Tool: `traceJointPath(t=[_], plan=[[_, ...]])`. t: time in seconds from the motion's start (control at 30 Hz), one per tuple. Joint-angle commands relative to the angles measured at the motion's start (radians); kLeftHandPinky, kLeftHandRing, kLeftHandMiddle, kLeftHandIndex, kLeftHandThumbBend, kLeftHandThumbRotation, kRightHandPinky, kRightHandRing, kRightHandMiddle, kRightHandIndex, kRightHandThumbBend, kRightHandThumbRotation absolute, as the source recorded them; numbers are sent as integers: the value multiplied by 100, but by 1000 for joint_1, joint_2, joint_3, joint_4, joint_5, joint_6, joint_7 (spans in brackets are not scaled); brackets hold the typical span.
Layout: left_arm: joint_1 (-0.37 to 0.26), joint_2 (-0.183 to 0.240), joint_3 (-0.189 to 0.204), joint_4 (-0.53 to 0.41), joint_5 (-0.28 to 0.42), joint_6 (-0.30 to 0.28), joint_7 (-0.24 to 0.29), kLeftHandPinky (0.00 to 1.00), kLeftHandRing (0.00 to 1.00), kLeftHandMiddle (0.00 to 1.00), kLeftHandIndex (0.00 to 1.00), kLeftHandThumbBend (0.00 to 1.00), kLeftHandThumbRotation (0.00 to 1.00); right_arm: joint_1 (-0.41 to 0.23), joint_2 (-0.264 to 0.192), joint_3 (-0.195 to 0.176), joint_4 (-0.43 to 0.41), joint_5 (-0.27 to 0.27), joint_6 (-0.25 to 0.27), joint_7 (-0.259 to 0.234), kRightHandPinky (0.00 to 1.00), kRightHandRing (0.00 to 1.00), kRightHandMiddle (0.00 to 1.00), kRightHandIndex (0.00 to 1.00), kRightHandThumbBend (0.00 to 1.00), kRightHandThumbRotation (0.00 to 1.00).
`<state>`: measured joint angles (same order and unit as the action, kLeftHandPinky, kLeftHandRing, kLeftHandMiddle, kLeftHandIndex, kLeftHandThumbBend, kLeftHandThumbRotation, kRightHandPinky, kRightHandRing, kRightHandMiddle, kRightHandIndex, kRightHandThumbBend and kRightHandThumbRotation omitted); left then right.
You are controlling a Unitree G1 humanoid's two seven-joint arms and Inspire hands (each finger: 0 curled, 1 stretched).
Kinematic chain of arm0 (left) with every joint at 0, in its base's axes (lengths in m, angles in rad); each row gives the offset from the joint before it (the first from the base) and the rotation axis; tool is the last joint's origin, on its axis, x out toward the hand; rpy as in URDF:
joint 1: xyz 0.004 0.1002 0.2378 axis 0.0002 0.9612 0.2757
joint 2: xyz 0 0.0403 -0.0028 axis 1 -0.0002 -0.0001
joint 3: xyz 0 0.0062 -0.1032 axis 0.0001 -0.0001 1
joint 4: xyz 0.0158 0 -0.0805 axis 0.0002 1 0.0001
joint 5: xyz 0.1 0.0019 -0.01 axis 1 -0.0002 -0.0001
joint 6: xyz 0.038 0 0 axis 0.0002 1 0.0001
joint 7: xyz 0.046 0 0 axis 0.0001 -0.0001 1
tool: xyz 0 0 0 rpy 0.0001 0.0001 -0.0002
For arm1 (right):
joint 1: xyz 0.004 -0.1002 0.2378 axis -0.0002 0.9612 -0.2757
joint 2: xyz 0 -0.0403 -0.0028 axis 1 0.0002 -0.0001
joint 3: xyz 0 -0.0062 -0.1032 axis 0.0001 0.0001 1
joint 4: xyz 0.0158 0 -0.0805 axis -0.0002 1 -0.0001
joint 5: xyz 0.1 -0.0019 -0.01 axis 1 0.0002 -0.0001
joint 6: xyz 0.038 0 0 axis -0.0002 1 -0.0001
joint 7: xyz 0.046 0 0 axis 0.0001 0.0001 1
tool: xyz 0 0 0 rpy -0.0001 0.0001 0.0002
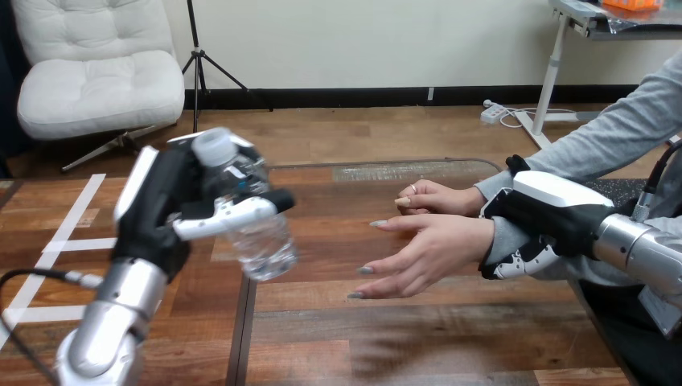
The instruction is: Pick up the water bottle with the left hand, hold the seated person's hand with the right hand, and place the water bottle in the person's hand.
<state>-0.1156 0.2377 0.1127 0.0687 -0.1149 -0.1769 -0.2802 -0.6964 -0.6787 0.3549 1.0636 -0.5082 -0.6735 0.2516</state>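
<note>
we see left hand (161, 213) curled tight round the bottle (256, 233), held above the table (386, 338) at left, cap tilted up-left | right hand (551, 211) wrapped round the person's wrist (492, 240) at right | person's hand (426, 253) open, fingers toward the bottle, apart from it

The silver left forearm (121, 314) rises over the table's (418, 338) near-left corner, and the left hand (157, 213) is tilted, fingers and thumb curled round the water bottle (261, 241). At the table's right edge, the right hand (555, 213) clasps the person's wrist (499, 241), fingers curled beneath.
</note>
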Motion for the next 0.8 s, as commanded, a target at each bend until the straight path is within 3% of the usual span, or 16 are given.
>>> traceJointPath(t=[0.0, 0.1, 0.4, 0.77], plan=[[-109, -29, -34, -3, -4, -38, -3, 30, 33, 37, 38, 81, 0, -95, 37, -42, -60, 46, -16, -7, 22, 26, 32, 36, 48, 0], [-115, -44, -46, -12, 5, -16, 6, 30, 33, 37, 38, 82, 0, -96, 39, -41, -63, 43, -11, -3, 22, 26, 32, 36, 48, 0], [-142, -55, -74, 25, 30, -55, -1, 29, 33, 36, 37, 84, 0, -94, 39, -43, -86, 43, 14, 14, 22, 26, 33, 36, 47, 0], [-161, -76, -96, 41, 25, -45, -15, 28, 33, 37, 37, 83, 0, -87, 42, -46, -113, 44, 30, 20, 22, 26, 32, 36, 47, 0]])
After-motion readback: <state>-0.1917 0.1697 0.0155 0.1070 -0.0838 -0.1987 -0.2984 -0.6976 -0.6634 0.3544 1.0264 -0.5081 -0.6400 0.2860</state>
